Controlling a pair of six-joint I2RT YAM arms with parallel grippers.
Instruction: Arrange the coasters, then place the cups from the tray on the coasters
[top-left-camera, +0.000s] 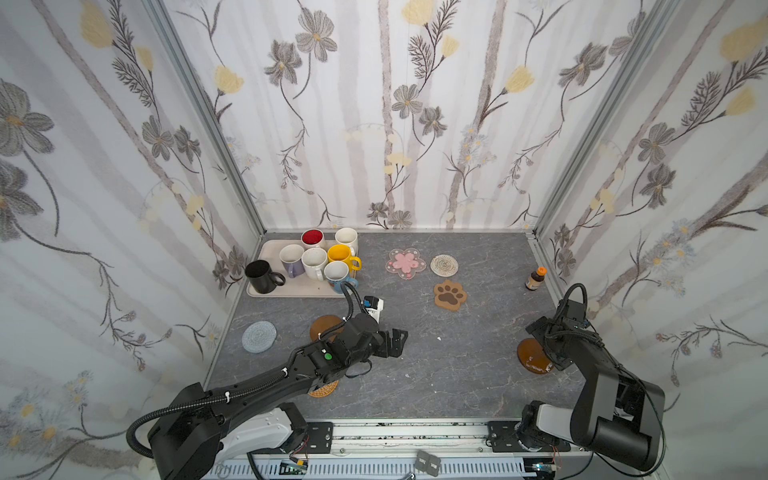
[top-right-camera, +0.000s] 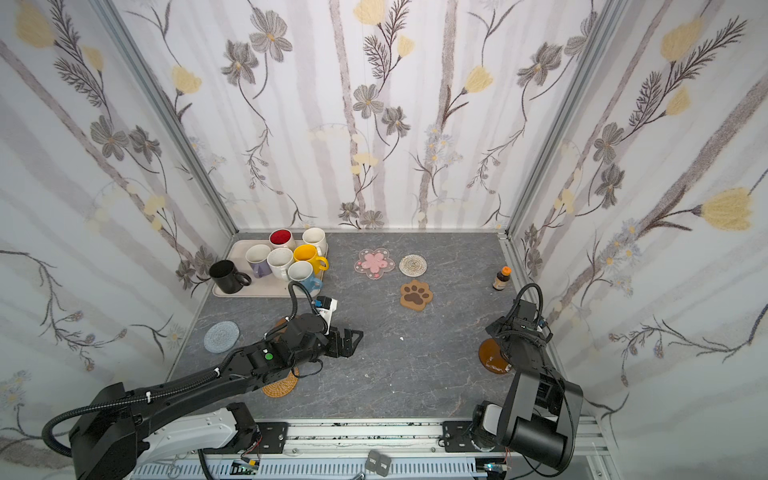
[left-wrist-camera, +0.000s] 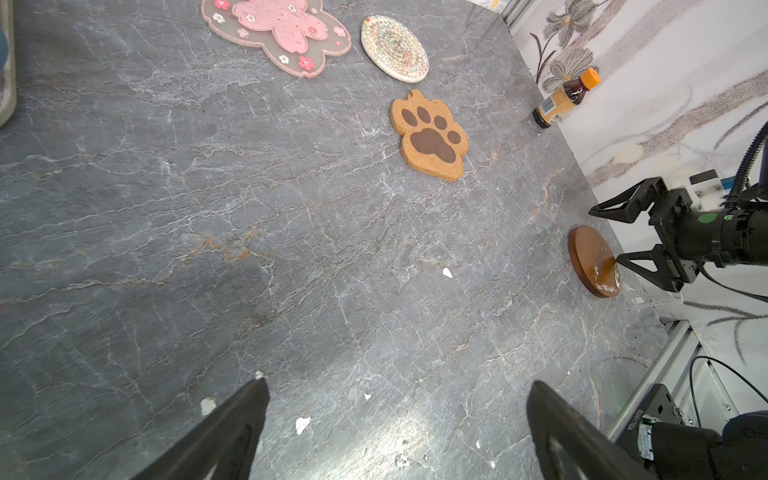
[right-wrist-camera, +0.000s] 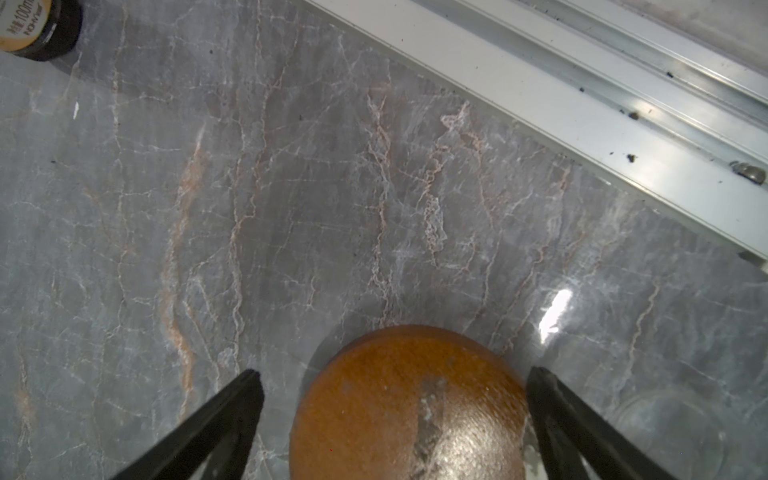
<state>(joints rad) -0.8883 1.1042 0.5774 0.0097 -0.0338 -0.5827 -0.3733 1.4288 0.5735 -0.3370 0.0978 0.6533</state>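
The grey marbled surface (top-left-camera: 415, 374) carries a cream tray (top-left-camera: 299, 286) in its far left corner. To the tray's right lie a pink blossom coaster (top-left-camera: 406, 263), a white woven coaster (top-left-camera: 444, 265) just beside it, and a paw coaster (top-left-camera: 449, 294). An orange-capped bottle (top-left-camera: 535, 278) stands at the right edge. Nearer lie a grey woven coaster (top-left-camera: 259, 336), a left wooden disc (top-left-camera: 322, 323), a right wooden disc (top-left-camera: 530, 353), a rattan coaster (top-left-camera: 325, 390) and small white scraps (left-wrist-camera: 447, 272).

The small brown bottle (right-wrist-camera: 25, 29) carries the only print that can be made out: in the right wrist view its pale label shows "100m", cut off at the picture's edge, above a smaller line too blurred to read. In the left wrist view a short line of white capitals runs along the frame rail (left-wrist-camera: 633, 426) but is not legible. Two dark tags (top-left-camera: 422, 459) at the front bear white marks too small to read.
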